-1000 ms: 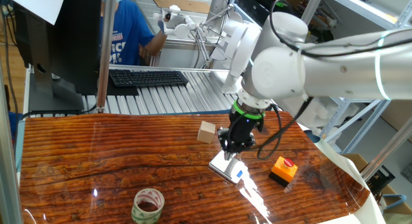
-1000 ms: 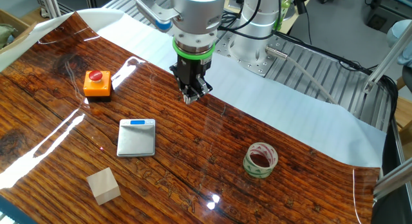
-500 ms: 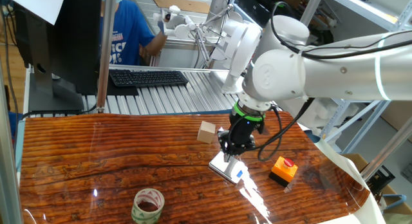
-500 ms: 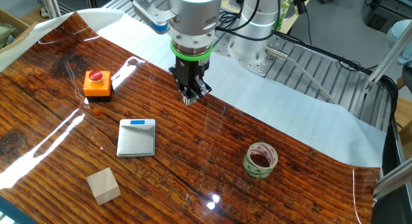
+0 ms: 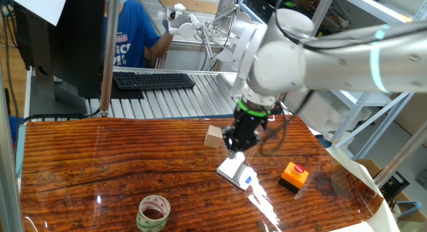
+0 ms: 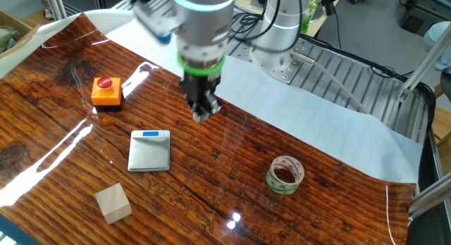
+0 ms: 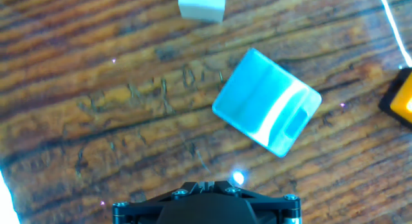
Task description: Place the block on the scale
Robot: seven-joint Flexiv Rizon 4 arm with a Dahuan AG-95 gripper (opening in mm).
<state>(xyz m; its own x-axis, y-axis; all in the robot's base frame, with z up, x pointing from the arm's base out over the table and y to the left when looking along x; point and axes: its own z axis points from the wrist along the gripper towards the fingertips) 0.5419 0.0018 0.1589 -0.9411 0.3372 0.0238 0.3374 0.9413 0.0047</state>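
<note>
- Hand view looks straight down past my black gripper housing at the table: the thin flat silver-white rectangular scale (image 7: pixel 267 102) lies tilted near the middle, glaring under the lamps, and the small light tan wooden block (image 7: pixel 202 5) sits at the top edge, apart from it
- From one fixed view, my black two-finger gripper (image 5: pixel 235 147) points down over the table with its fingers closed together and nothing between them; its tip stands in front of the scale (image 5: pixel 235 173) and just beside the block (image 5: pixel 214 137), so part of the plate's far end is hidden
- In the other fixed view the gripper (image 6: pixel 201 115) hangs above bare wood, clear of the scale (image 6: pixel 149 151), whose small blue mark is at the end nearer the orange box with a red button (image 6: pixel 106 91)
- The block (image 6: pixel 113 203), a plain-faced cube, rests on the table (image 6: pixel 56 167) well apart from the scale, at the near corner
- A roll of tape (image 6: pixel 285 174) with a red-brown inner ring lies flat on the other side of the scale, away from everything else
- The tabletop is dark glossy wood with strong streaked grain and bright reflections; a white sheet (image 6: pixel 317 118) covers its far edge
- Behind the table are a black keyboard (image 5: pixel 153 80) on a ribbed metal surface and a person in a blue shirt (image 5: pixel 133 32)
</note>
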